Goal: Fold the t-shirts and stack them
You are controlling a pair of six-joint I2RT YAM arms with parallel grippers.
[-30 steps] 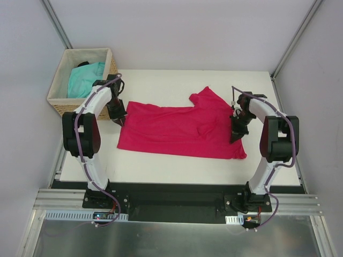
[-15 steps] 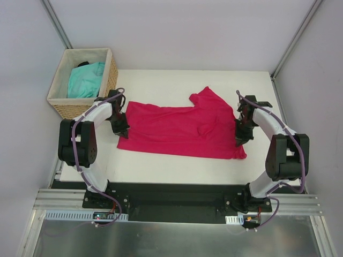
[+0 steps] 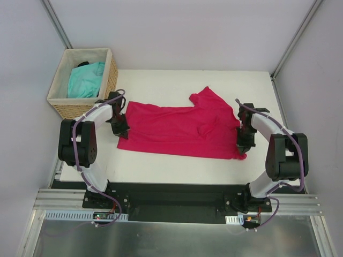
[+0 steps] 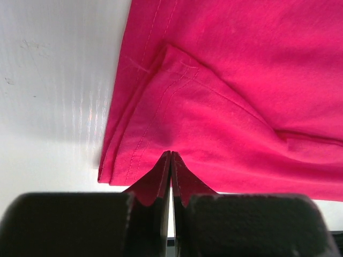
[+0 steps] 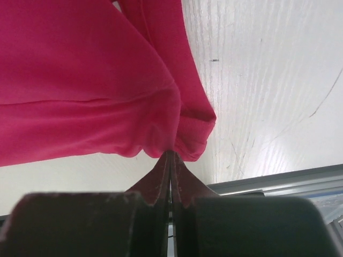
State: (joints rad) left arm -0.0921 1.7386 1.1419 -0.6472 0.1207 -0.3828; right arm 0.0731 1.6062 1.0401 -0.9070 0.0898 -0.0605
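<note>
Crimson-pink t-shirt [image 3: 182, 131] lies spread, already folded over lengthwise, mid-counter [image 3: 161, 85]. Its long axis runs left to right across the robot's front, and one flap juts toward the far right. A stitched, doubled-over edge sits at the left end; which end carries the collar I cannot tell. Turquoise t-shirt [image 3: 86, 77] is bunched in the wicker basket [image 3: 110, 67] at far left, well apart. Left pincer [image 3: 122, 130] is closed and empty just above the near-left corner of the crimson-pink t-shirt, and right pincer [image 3: 244, 142] is closed and empty just above a puckered bit of its near-right edge. Judgement: the fabric is light, limp and wrinkle-prone, not fragile, and will drape and drag rather than hold shape. Corners and seamed hems give the surest hold. Lift both ends together so the cloth stays taut along its length.
</note>
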